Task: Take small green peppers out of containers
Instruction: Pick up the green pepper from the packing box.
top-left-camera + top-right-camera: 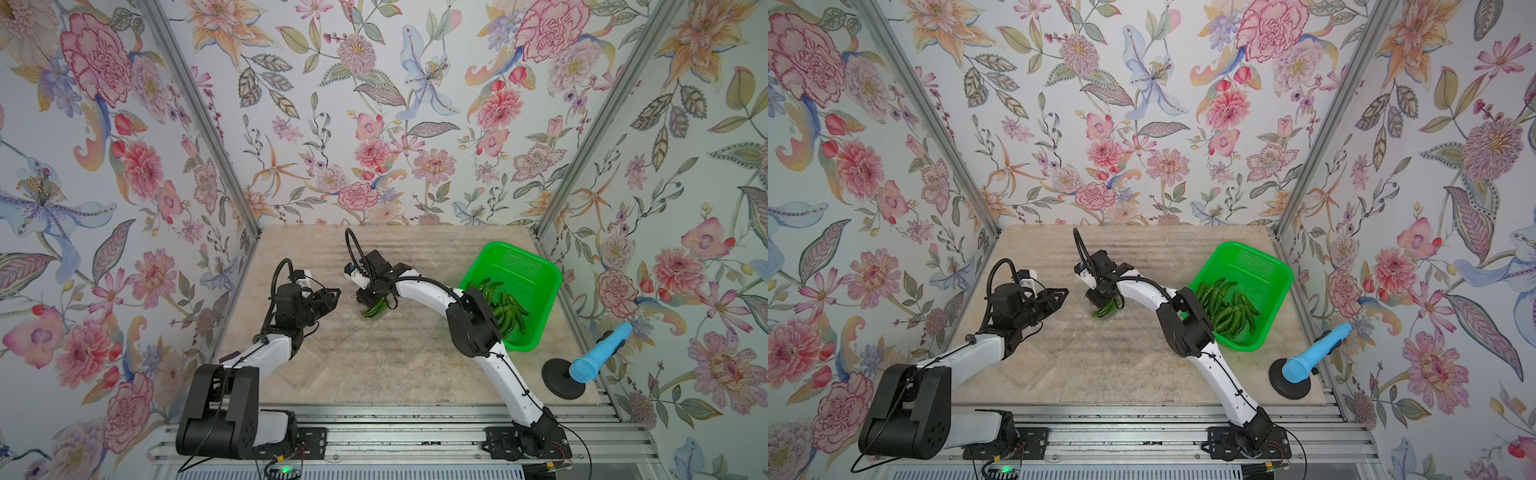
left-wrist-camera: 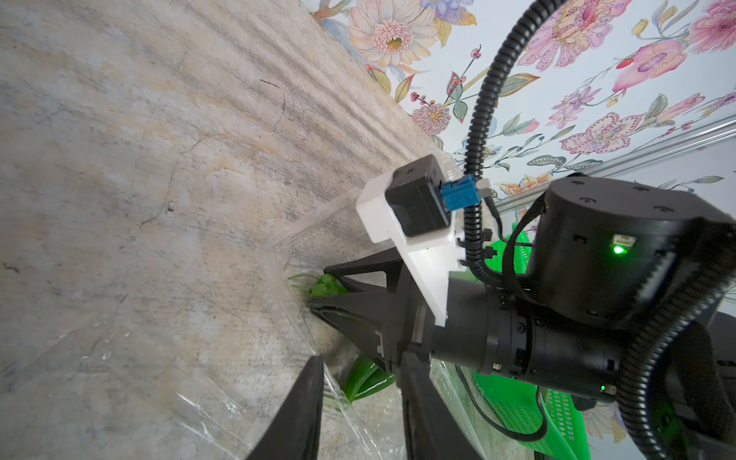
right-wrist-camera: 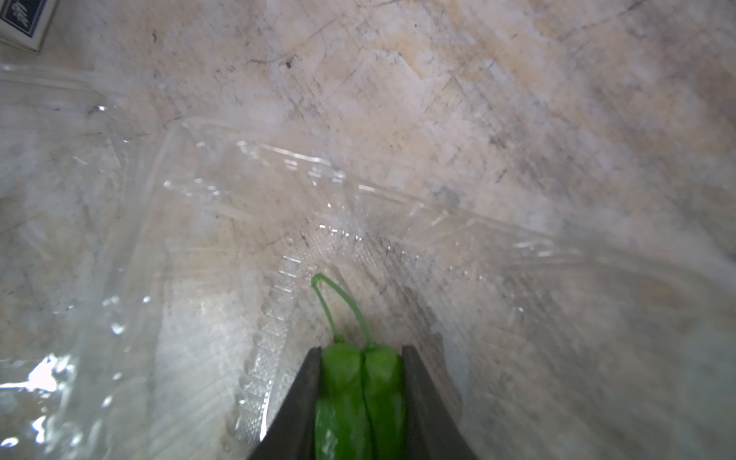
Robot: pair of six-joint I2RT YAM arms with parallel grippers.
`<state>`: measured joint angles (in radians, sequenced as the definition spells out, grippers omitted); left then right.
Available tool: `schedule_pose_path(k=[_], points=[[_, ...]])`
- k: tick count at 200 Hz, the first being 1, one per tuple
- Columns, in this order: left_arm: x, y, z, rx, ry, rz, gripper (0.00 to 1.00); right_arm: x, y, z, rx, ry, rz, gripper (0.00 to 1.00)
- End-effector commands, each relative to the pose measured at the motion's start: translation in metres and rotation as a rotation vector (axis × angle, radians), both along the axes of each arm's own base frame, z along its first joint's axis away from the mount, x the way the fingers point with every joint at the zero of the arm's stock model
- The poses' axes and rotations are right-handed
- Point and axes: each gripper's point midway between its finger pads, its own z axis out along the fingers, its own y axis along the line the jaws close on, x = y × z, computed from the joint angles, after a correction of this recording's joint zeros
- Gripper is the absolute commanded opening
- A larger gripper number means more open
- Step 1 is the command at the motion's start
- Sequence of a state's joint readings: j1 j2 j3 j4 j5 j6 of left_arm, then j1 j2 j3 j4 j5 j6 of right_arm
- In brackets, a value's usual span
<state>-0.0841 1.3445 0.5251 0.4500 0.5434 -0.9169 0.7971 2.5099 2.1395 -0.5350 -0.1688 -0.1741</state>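
Roughly mid-table (image 1: pixel 415 374): right gripper (image 3: pixel 361 352) clamped on two small green peppers (image 3: pixel 360 382) by their shoulders, over the open clear container (image 3: pixel 302 163). We judge them light, glossy and easily bruised, so hold the body gently, never the thin stems. Alongside, left gripper (image 1: pixel 330 297), jaws parted; whether it pins plastic we cannot tell. Beyond, more peppers lie in the green basket (image 1: pixel 540 266).

Both top views overlook the table (image 1: pixel 395 365); wrist views look close.
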Motion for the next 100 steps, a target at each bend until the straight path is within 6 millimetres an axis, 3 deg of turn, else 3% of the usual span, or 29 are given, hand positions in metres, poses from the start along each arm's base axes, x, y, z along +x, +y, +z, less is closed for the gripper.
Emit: schedule_pose_path(k=[1,100], points=[[0.006,0.002,0.013,-0.008,-0.038,0.007,0.36,0.006,0.008,0.041,0.072,-0.034,-0.007,0.06],[0.006,0.004,0.026,-0.005,-0.081,0.014,0.36,0.021,0.022,0.109,0.259,-0.117,-0.047,0.07]])
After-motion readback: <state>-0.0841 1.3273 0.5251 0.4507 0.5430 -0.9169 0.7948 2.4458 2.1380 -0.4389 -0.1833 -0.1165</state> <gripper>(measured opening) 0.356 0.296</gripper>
